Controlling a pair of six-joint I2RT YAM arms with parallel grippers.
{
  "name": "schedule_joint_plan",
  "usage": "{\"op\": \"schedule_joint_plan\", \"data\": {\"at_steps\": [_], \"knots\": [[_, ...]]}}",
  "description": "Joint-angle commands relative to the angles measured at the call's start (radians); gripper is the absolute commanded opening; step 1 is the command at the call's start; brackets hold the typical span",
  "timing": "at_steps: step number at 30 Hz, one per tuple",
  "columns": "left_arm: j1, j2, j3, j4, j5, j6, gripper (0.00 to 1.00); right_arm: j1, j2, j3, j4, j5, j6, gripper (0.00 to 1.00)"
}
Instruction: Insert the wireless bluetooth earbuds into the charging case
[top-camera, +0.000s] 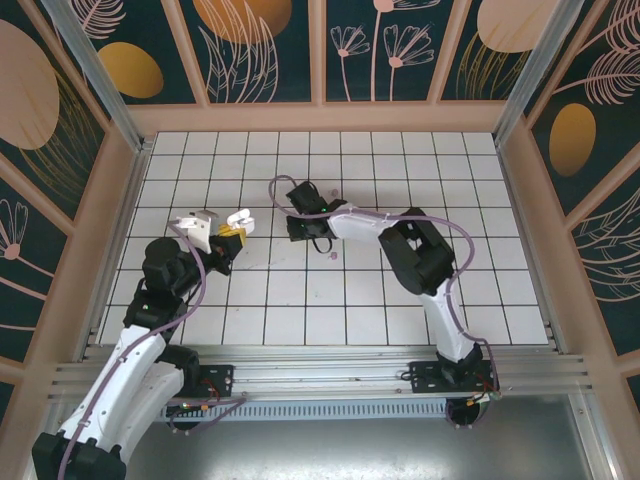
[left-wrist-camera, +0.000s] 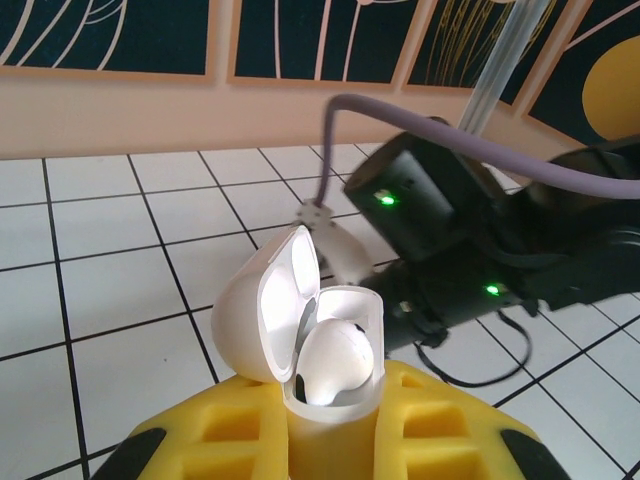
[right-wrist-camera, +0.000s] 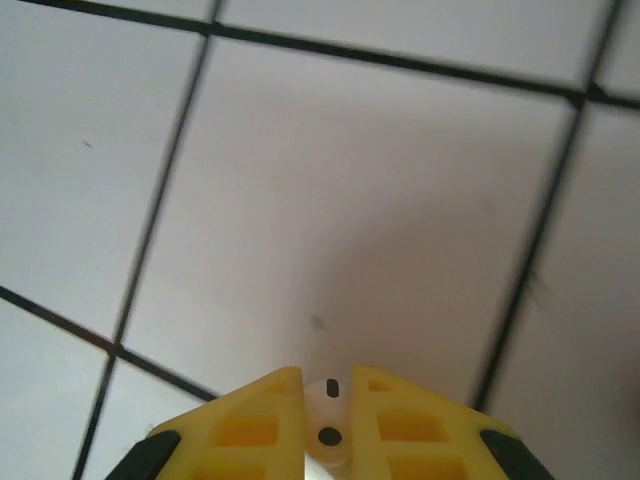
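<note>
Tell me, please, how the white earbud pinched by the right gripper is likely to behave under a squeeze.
Tiny, smooth and rounded, the earbud would probably squirt from the jaws of the right gripper if pinched off-centre. Dropped on the tiled table, it would likely roll. It looks rigid and very light.

Open white case (left-wrist-camera: 262, 318), lid tipped left, w/ 1 white earbud (left-wrist-camera: 335, 362) seated; 2nd earbud (right-wrist-camera: 328, 418) in right gripper (right-wrist-camera: 328, 385).

A robot test cell: white tiled table (top-camera: 300, 320) boxed in by leaf-print panels (top-camera: 260, 50) and aluminium rail (top-camera: 320, 375)
</note>
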Motion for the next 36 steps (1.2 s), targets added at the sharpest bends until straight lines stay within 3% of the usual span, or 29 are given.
{"op": "schedule_joint_plan", "data": {"at_steps": [1,10,18,27,36], "knots": [[0.009,0.011,-0.004,0.054,0.029,-0.027,0.0,0.008,-0.044,-0.124,-0.014,0.038,0.133,0.17],[0.01,0.02,-0.002,0.063,0.029,-0.046,0.0,0.077,-0.127,-0.121,-0.015,0.028,0.151,0.31],[0.009,0.007,-0.007,0.044,0.013,-0.05,0.0,0.102,-0.189,-0.124,-0.017,0.027,0.152,0.32],[0.009,0.005,-0.007,0.038,-0.001,-0.049,0.0,0.102,-0.251,-0.184,0.053,-0.14,0.148,0.32],[0.01,0.006,-0.007,0.029,0.005,-0.058,0.0,0.032,-0.207,-0.17,0.02,-0.132,0.131,0.3]]}}
